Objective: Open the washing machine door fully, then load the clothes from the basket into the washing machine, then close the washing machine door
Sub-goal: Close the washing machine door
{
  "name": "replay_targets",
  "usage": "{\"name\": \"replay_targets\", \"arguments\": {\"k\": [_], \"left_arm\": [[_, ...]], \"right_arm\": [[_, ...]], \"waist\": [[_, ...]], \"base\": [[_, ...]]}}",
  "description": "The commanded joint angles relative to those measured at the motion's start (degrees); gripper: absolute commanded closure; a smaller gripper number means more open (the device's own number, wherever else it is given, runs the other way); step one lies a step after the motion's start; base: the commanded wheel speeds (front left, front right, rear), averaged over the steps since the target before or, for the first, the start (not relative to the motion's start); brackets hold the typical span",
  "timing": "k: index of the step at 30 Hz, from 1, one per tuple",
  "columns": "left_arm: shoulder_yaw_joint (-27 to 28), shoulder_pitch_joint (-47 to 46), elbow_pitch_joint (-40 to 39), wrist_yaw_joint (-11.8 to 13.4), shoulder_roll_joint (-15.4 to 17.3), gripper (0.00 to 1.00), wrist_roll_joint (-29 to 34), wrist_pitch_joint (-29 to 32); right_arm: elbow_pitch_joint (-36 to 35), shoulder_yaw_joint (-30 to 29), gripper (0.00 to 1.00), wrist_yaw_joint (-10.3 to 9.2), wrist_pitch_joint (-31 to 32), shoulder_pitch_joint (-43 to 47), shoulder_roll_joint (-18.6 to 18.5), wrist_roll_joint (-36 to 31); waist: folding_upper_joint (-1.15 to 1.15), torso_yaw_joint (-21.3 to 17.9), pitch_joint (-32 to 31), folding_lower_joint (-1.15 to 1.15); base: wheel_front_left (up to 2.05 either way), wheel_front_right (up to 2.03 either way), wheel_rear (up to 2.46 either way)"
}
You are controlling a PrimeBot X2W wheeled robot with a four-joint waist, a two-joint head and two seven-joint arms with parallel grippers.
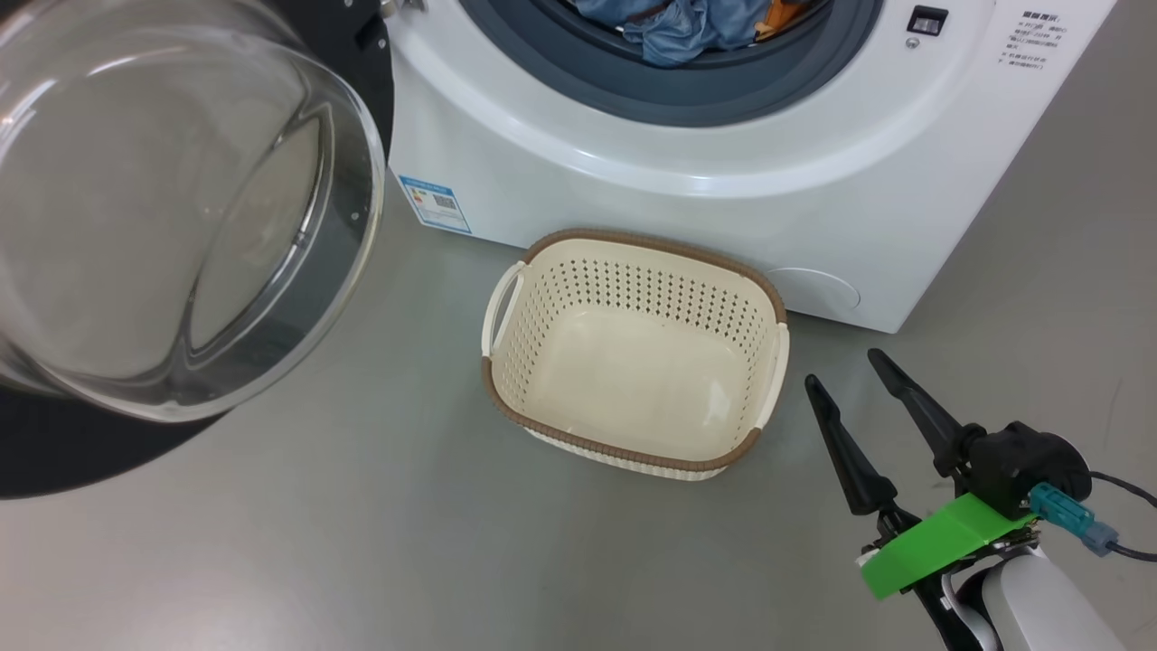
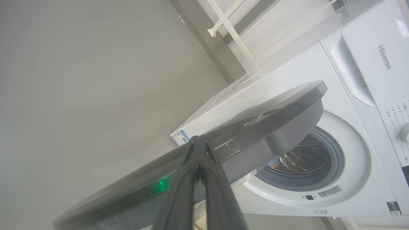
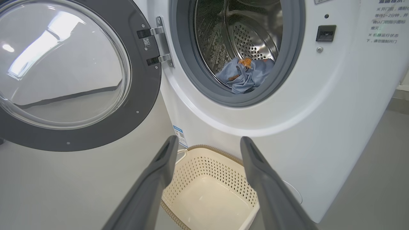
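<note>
The washing machine door [image 1: 181,208] looks heavy, rigid and glass-slick; push its black rim, with left end effector [image 2: 198,140] pressed together beside it; right end effector [image 1: 842,367] spread, empty.

Left gripper [image 2: 198,143] closed tight; right gripper [image 1: 843,369] spread wide, empty.

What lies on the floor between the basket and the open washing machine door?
Nothing. The head view shows only bare grey floor between the basket and the washing machine door.
</note>
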Motion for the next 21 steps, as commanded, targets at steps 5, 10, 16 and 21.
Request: {"name": "replay_targets", "arguments": {"k": [5, 10, 16, 21], "left_arm": [[0.71, 1.86, -2.44, -0.23, 3.22, 1.00, -2.26, 4.57], [0.60, 3.00, -4.36, -0.23, 3.48, 1.00, -3.60, 7.37], [0.62, 5.00, -7.07, -0.23, 3.48, 1.00, -5.49, 11.04], [0.22, 6.59, -10.24, -0.23, 2.96, 1.00, -5.94, 12.63]], "right_arm": [[-1.36, 0.69, 0.00, 0.09, -0.28, 2.20, 0.40, 0.20], [-1.32, 0.50, 0.00, 0.09, -0.28, 3.10, 0.72, 0.29], [-1.45, 0.04, 0.00, 0.09, -0.28, 4.10, 0.82, 0.48], [-1.61, -0.58, 0.00, 0.09, -0.28, 4.87, 0.93, 0.53]], "waist": [[0.00, -0.01, -1.58, 0.00], [0.00, -0.28, -2.88, 0.00], [0.00, -0.58, -4.35, 0.00], [0.00, -0.70, -5.06, 0.00]], "base": [[0.00, 0.00, 0.00], [0.00, 0.00, 0.00], [0.00, 0.00, 0.00], [0.00, 0.00, 0.00]]}}
